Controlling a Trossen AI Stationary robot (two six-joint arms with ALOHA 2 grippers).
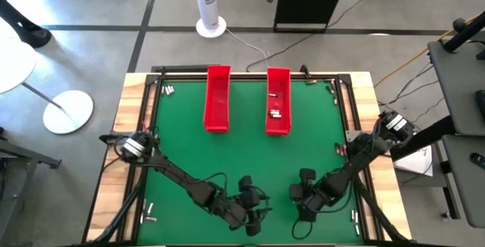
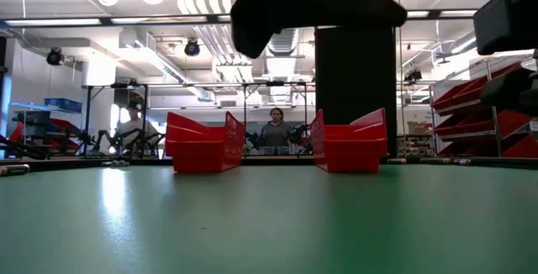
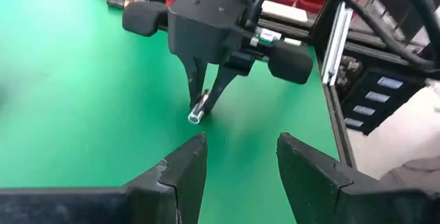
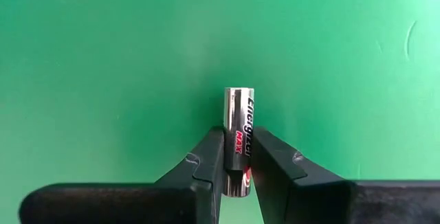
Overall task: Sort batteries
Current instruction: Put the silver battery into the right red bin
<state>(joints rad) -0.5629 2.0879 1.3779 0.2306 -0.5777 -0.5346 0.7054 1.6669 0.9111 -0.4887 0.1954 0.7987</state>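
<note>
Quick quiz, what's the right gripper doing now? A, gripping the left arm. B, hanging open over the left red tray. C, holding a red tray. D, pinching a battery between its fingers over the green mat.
D: the right wrist view shows the right gripper shut on a silver battery above the green mat.

Battery (image 4: 238, 138) label reads "Energizer MAX", partly hidden.

Four cameras, one green table (image 1: 242, 137).
High view looked straight down over both arms and the two red trays (image 1: 217, 99); low view sat at tabletop level, facing those same trays (image 2: 204, 142) and the room behind. Left wrist view faced the right gripper (image 3: 199, 107) nearby; right wrist view pressed close over its own battery (image 4: 238, 138).
</note>
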